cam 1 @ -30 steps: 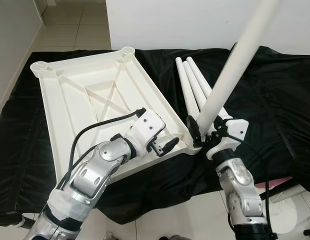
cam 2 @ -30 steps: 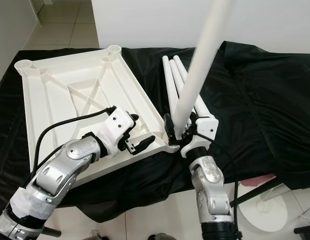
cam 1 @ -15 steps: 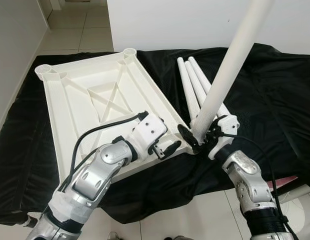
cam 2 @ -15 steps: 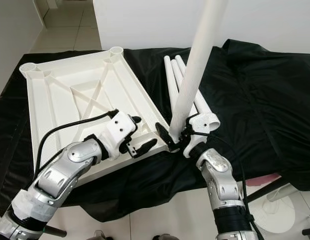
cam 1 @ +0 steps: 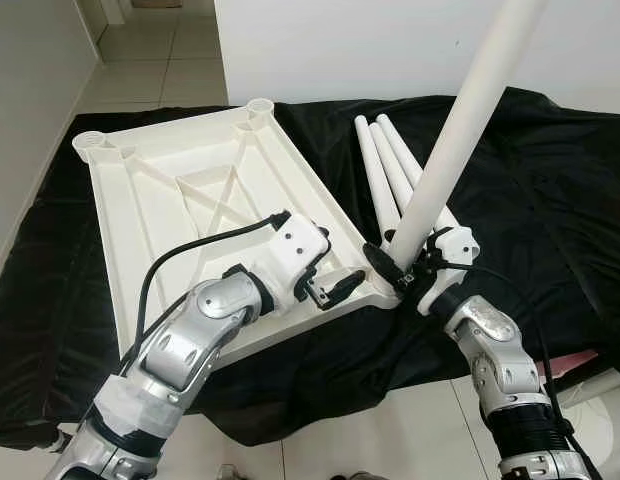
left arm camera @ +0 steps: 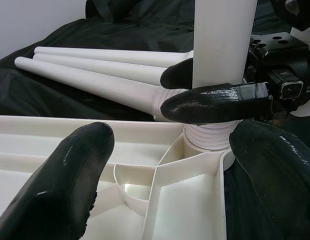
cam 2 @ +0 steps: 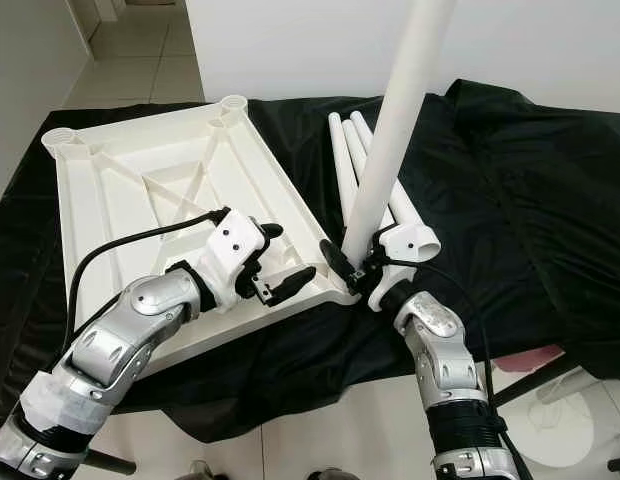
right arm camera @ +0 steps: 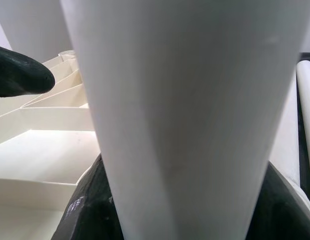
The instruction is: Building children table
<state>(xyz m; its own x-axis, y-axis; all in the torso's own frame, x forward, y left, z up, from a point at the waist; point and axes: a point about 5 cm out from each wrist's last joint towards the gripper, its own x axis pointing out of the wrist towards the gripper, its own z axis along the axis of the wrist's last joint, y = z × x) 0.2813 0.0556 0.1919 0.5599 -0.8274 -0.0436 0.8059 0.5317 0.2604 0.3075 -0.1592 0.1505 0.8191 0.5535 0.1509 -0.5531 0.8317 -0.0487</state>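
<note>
White plastic tabletop (cam 1: pixel 180 200) lay upside down on a black cloth (cam 1: pixel 550 180), no writing legible. The right gripper (cam 1: pixel 398 272) clamped a leg (cam 1: pixel 455 150) standing in the near corner socket. The left gripper (cam 1: pixel 335 290), fingers apart, hovered above the tabletop beside it. Three legs (cam 1: pixel 385 165) lay alongside.

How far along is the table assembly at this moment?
Done: no leg looks fully fitted. In hand: the right tool grips an upright leg seated in the near corner socket of the upside-down tabletop, with the open left tool beside it. Left: three legs lying on the black cloth.
</note>
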